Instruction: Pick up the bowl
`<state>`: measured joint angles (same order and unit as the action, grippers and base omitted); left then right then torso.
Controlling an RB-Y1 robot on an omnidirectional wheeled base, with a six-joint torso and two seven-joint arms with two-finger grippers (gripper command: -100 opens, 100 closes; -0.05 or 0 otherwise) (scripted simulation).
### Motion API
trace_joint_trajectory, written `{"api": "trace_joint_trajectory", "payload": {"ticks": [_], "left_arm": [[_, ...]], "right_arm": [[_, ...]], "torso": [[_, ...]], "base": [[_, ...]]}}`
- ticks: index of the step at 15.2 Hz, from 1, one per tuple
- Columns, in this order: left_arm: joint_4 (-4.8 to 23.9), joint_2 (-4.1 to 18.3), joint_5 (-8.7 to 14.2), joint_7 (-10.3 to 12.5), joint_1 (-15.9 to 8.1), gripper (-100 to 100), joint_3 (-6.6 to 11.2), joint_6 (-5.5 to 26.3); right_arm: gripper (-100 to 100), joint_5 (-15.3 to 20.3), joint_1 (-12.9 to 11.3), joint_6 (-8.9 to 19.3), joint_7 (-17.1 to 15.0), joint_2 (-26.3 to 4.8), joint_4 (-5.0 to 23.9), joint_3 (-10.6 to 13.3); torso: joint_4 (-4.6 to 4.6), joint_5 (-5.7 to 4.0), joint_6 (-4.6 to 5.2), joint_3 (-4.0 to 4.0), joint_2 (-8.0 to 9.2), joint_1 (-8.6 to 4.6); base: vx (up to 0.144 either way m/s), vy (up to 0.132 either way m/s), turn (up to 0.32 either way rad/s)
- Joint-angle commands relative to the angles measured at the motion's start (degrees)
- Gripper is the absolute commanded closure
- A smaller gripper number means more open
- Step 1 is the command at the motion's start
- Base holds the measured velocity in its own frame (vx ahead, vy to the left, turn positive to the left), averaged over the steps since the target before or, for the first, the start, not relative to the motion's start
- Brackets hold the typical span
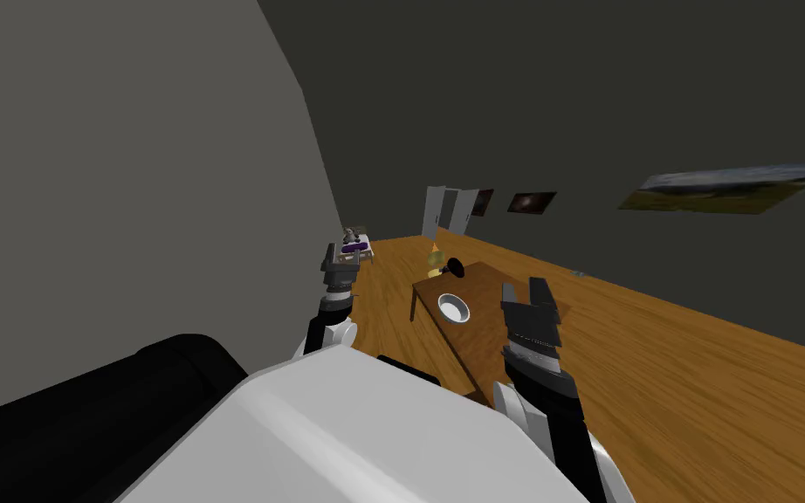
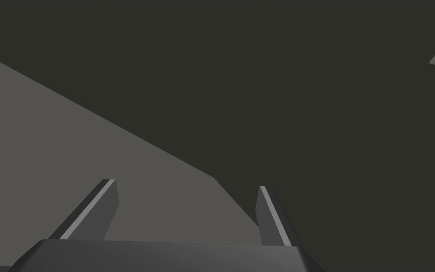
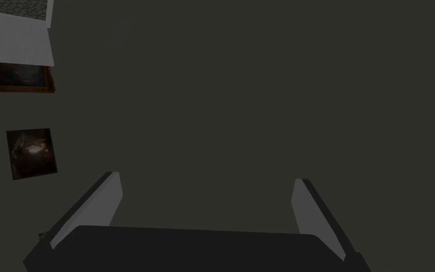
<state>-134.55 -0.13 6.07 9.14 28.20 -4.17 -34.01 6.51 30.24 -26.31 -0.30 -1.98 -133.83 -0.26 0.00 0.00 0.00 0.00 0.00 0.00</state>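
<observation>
White and upright, the bowl (image 1: pixel 453 307) sits on a brown wooden table (image 1: pixel 484 284), apart from both sets of fingers. In the head view it lies between the two grippers, nearer the right gripper (image 1: pixel 525 292), which hangs just beside it and touches nothing. The right fingers (image 3: pixel 110 198) stand wide apart with nothing between them. The left gripper (image 1: pixel 340 258) hangs farther from the bowl, past the table's edge. Its fingers (image 2: pixel 96 208) are likewise spread and empty. Beyond the bowl from the fingers, at the table's far end, lies a dark round thing (image 1: pixel 455 265) with a yellowish thing (image 1: pixel 433 258) just beside it. Past the left fingers stands a low stand (image 1: pixel 359 251) bearing something purple, on the wooden floor (image 1: pixel 698 393).
</observation>
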Motion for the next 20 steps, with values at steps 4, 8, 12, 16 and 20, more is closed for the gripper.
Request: {"api": "trace_joint_trajectory", "payload": {"ticks": [4,8,12,16,20], "left_arm": [[0.00,0.00,0.00,0.00,0.00,0,0.00,0.00],[0.00,0.00,0.00,0.00,-0.01,0,0.00,0.00],[0.00,0.00,0.00,0.00,-0.01,0,0.00,0.00],[0.00,0.01,0.00,0.00,0.00,0,0.00,0.00],[0.00,0.00,0.00,0.00,0.00,0,0.00,0.00]], "right_arm": [[-100,0.31,2.01,0.85,1.75,-4.57,2.26,-0.44],[-100,0.88,5.64,2.45,5.01,-9.04,6.50,-1.16],[-100,1.26,7.95,3.50,7.12,-11.30,9.28,-1.57],[-100,1.68,10.49,4.69,9.50,-13.53,12.42,-1.98],[-100,2.39,14.62,6.66,13.44,-16.79,17.66,-2.52]], "torso": [[-0.02,-0.01,-0.03,-0.04,-0.08,-0.07],[-0.06,-0.03,-0.06,-0.14,-0.24,-0.15],[-0.06,-0.03,-0.05,-0.15,-0.26,-0.13],[-0.07,-0.02,-0.04,-0.16,-0.27,-0.08],[-0.06,-0.01,-0.05,-0.15,-0.25,-0.02]], "base": [[0.023,-0.010,0.192],[0.058,-0.025,0.379],[0.051,-0.024,0.336],[0.046,-0.018,0.331],[0.045,-0.008,0.370]]}}
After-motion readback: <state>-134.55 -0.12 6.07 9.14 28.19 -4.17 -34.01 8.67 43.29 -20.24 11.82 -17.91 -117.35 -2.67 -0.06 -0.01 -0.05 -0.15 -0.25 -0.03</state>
